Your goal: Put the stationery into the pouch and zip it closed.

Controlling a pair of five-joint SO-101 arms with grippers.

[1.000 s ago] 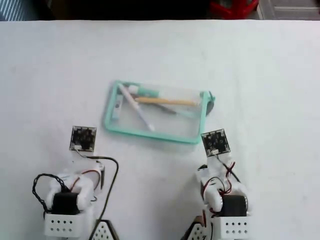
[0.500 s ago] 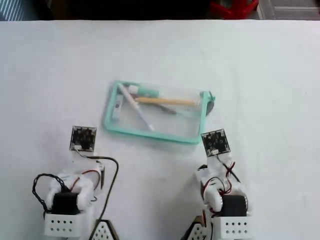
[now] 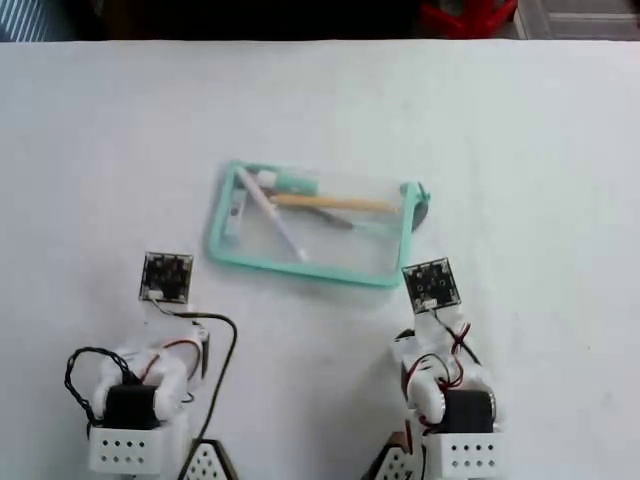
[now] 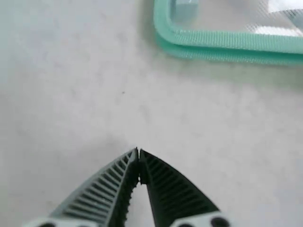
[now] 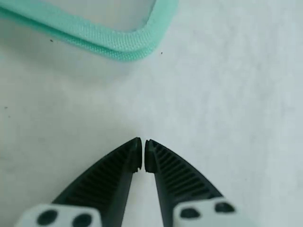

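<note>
A clear pouch with a mint-green border (image 3: 310, 228) lies flat at the table's middle. Inside it I see a wooden pencil (image 3: 330, 203), a white pen (image 3: 272, 222) and a small eraser-like piece (image 3: 234, 213). Its zipper pull (image 3: 420, 200) sits at the right end. The left arm (image 3: 140, 385) rests near the front edge, its gripper (image 4: 138, 156) shut and empty, short of the pouch's corner (image 4: 170, 33). The right arm (image 3: 445, 385) also rests at the front, its gripper (image 5: 142, 146) shut and empty, just short of the pouch's other near corner (image 5: 137, 45).
The white table (image 3: 520, 150) stretches wide on all sides of the pouch. Dark room space and a red object (image 3: 465, 15) lie beyond the far edge. Cables (image 3: 215, 345) loop by the left arm's base.
</note>
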